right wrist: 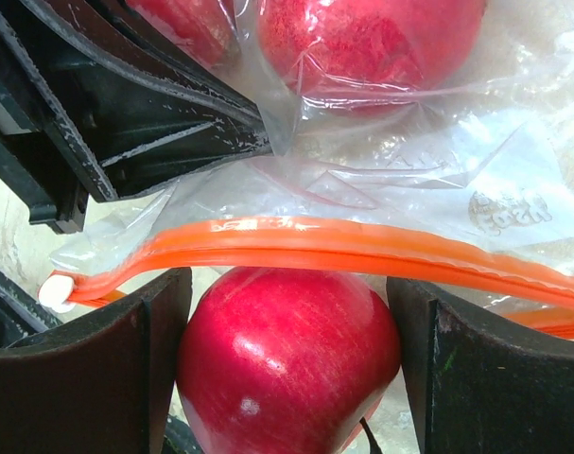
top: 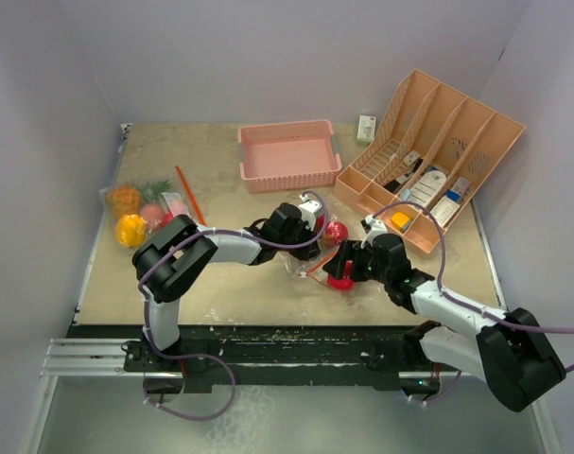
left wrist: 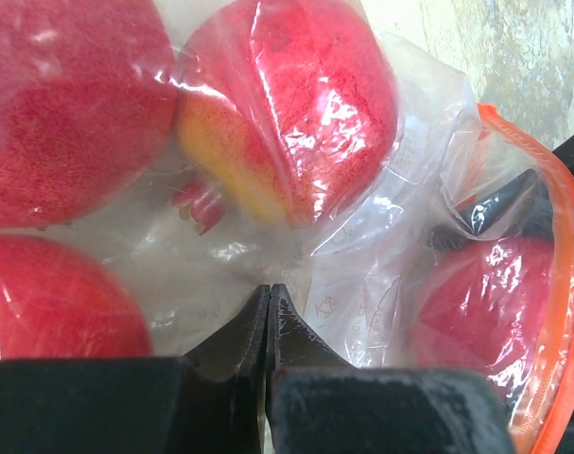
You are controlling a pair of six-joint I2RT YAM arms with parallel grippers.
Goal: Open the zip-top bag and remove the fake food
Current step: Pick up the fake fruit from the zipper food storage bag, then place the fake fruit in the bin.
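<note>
Zip-top bag [top: 310,253] lies at the middle of the desk [top: 230,293] in the top view, between the two arms. The left gripper [left wrist: 268,317] is pinched tight on a fold of its clear film, with several red fruits [left wrist: 69,104] bulging under the plastic in the upper half of that wrist view. The orange zip strip [right wrist: 343,244] runs across the middle of the right wrist view, and a second run shows at the lower right, so the mouth looks parted. Just below it a glossy red apple [right wrist: 287,364] with no film over it fills the gap of the right gripper [right wrist: 288,284]. The fingers [right wrist: 126,359] stand wide and seem to press both its sides.

The step in hand is probably drawing out one fruit while the left arm anchors the bag. The next move calls for keeping that pinch firm and pulling the apple back clear of the strip without snagging the film.
</note>
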